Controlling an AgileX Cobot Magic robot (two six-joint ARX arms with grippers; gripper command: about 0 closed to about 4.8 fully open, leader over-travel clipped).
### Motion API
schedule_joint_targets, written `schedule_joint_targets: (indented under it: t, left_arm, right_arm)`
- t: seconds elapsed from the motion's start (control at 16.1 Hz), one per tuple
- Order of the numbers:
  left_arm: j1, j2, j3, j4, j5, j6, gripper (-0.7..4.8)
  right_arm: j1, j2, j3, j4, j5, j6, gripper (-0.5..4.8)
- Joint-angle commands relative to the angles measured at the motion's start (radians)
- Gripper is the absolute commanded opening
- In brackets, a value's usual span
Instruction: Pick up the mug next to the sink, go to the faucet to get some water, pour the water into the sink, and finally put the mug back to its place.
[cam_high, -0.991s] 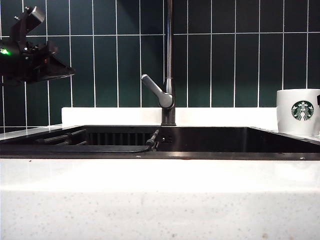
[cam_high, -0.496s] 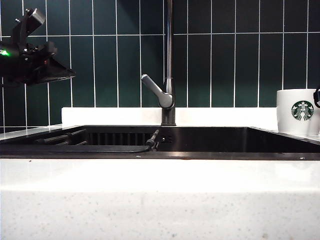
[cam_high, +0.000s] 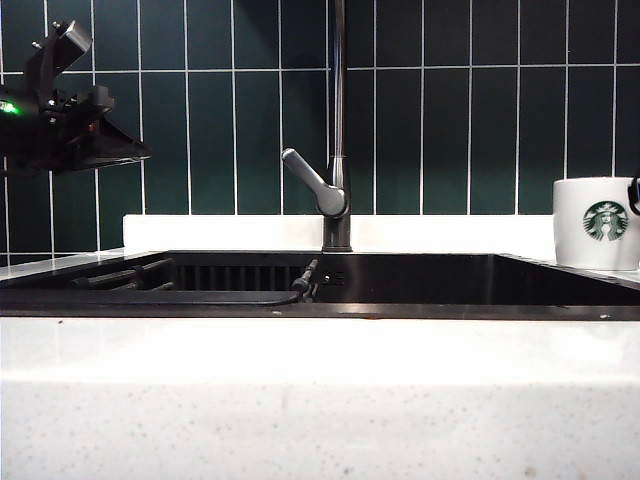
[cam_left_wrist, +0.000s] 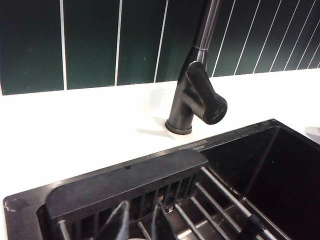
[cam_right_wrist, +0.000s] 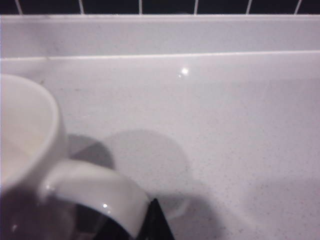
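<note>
A: What sits around the sink (cam_high: 400, 285)?

B: White speckled counter (cam_high: 320, 390) in front and a white ledge behind, under dark green tiles (cam_high: 450, 130). Inside the basin on its left side is a dark ribbed rack (cam_left_wrist: 125, 182) with metal bars, and its black end piece lies along the near rim. The faucet (cam_high: 338, 130) rises at the back edge, its pipe upright and its grey lever (cam_high: 312, 182) angled up to the left in the exterior view.

A: And the mug (cam_high: 596, 222)?

B: Upright on the counter at the right end of the sink, green logo facing the exterior camera, mouth up, so its long axis is vertical. In the right wrist view its loop handle (cam_right_wrist: 95, 192) points toward the camera.

A: The right claw (cam_right_wrist: 135, 225)?

B: Right at the handle. One dark fingertip (cam_right_wrist: 159, 225) shows just outside the loop and a dark shape sits inside it, but whether they actually pinch the handle I cannot tell.

A: The left claw (cam_left_wrist: 137, 225)?

B: Raised over the left end of the sink, above the rack, fingers parted with a narrow gap, holding nothing. Nothing stands between the mug and the faucet.
</note>
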Motion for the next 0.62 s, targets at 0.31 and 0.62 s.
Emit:
schedule_joint_targets:
  t: [0.31,0.62]
  left_arm:
    - [0.000,-0.003,0.003,-0.003,0.012,-0.002,0.62]
    - [0.000,-0.003,0.003,-0.004,0.031,-0.003,0.62]
  right_arm:
    - [0.001,-0.006,0.003,0.035,-0.008,-0.004,0.06]
    - [0.001,-0.030,0.010,0.056,-0.008,-0.023,-0.01]
